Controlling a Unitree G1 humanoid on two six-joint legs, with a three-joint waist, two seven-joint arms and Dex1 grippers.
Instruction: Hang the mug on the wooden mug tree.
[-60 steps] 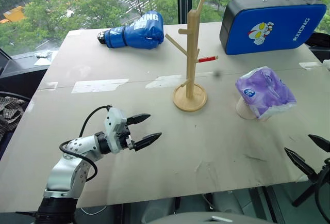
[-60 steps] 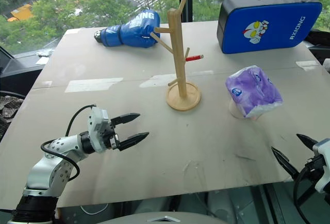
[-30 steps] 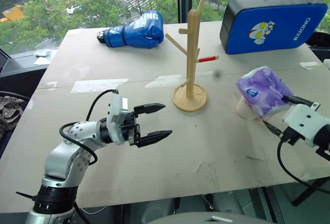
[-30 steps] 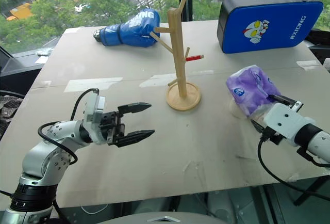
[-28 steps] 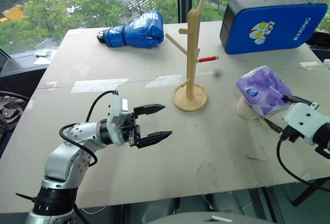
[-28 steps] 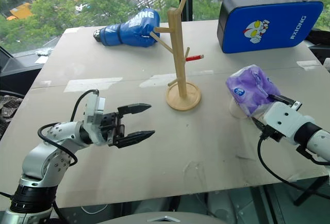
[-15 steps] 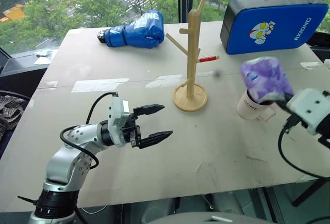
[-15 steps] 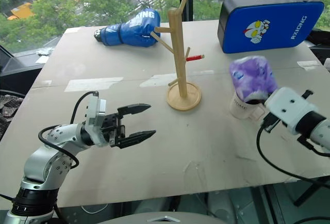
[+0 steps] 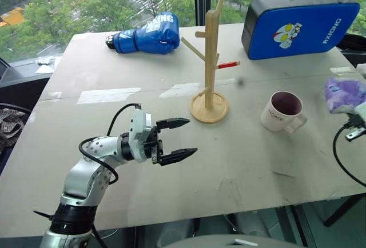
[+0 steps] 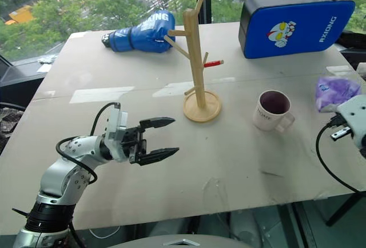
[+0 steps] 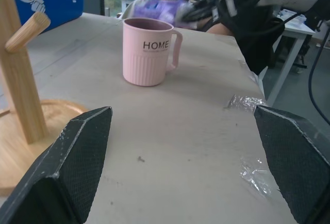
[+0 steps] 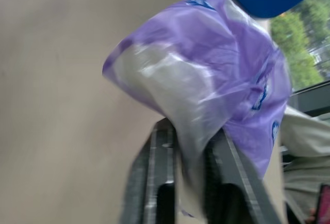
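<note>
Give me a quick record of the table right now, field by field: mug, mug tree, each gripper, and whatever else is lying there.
mug: the mug stands upright and uncovered on the table, right of the tree, handle free
mug tree: the wooden mug tree upright, pegs bare, one red-tipped
left gripper: the left gripper open, empty, above the table, pointing toward the tree
right gripper: the right gripper pinches the tissue pack at the table's right edge
far side: blue boxing glove, blue strike pad
</note>
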